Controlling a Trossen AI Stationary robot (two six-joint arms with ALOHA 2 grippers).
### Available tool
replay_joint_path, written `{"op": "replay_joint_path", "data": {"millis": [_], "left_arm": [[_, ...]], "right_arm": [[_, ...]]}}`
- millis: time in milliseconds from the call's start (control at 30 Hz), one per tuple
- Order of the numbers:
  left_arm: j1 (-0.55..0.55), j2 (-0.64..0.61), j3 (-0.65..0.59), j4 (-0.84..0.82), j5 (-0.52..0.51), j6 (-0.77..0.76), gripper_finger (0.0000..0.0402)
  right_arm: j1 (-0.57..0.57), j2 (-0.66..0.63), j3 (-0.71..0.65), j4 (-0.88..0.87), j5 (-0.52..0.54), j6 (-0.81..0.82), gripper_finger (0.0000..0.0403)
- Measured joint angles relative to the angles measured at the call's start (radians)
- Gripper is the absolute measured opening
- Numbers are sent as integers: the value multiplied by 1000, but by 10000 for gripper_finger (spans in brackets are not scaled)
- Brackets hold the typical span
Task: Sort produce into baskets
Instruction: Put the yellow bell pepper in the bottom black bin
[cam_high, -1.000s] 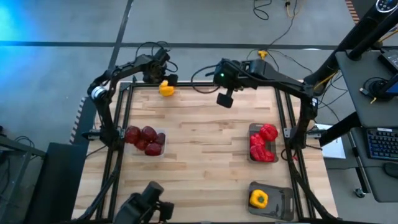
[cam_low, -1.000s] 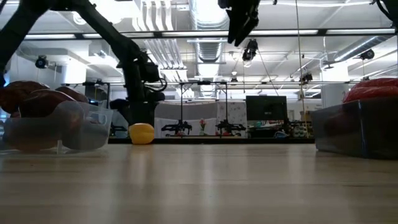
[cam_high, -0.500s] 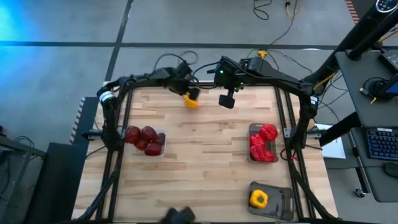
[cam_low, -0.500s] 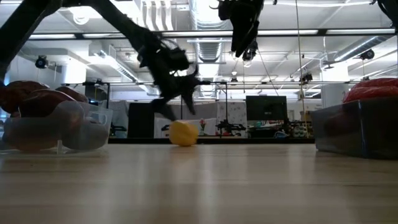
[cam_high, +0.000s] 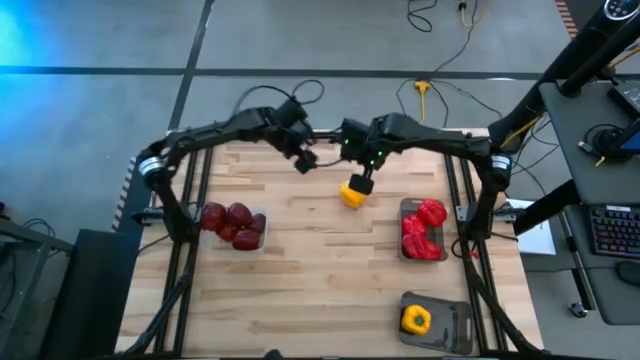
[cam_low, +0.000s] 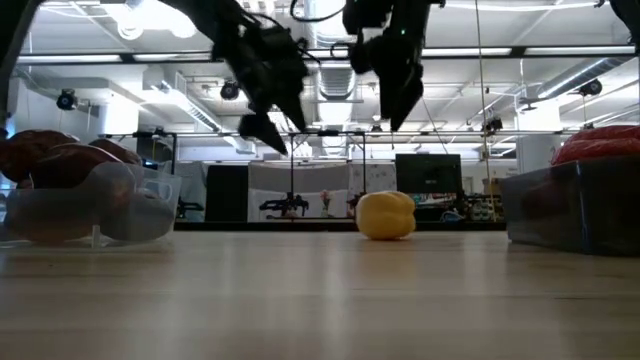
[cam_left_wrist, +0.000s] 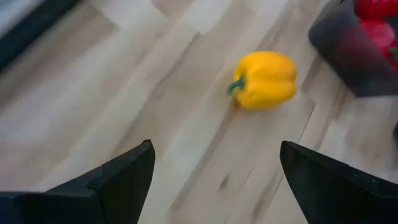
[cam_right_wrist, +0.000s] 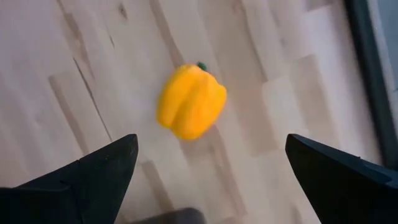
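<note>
A yellow pepper (cam_high: 352, 193) lies on its side on the bare wood near the table's far edge, about midway across, also seen in the low view (cam_low: 385, 215). My right gripper (cam_high: 364, 181) hangs open just above it and clear of it (cam_low: 400, 118); in the right wrist view the pepper (cam_right_wrist: 191, 101) lies ahead between the spread fingers. My left gripper (cam_high: 304, 161) is open, raised and to the pepper's left (cam_low: 264, 130), with the pepper (cam_left_wrist: 266, 79) well ahead of its fingers. The clear basket (cam_high: 258, 222) holds maroon pieces, a second basket (cam_high: 407, 208) red ones, and the dark grey basket (cam_high: 455, 322) a yellow one.
The red-filled basket's dark wall (cam_left_wrist: 348, 59) stands close to the pepper on its right. The maroon-filled basket (cam_low: 140, 205) is at the left edge. Bare wood spans the table's middle and near part (cam_high: 320, 280). Cables lie beyond the far edge (cam_high: 420, 95).
My left gripper has swept from the table's far left corner toward the right, rolled its wrist and risen. The yellow pepper has travelled along the table with it from the far left to the far middle and now lies apart from it. My right gripper has come down toward the pepper.
</note>
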Motion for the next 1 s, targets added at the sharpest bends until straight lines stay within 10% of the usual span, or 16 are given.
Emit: {"op": "replay_joint_path", "data": {"millis": [333, 1000], "left_arm": [[1, -367, -220, -24, -46, 45, 327], [-304, -908, -880, 345, -46, -409, 327]], "right_arm": [[12, 161, -33, 80, -14, 292, 400], [-21, 703, 523, -293, -96, 465, 400]]}}
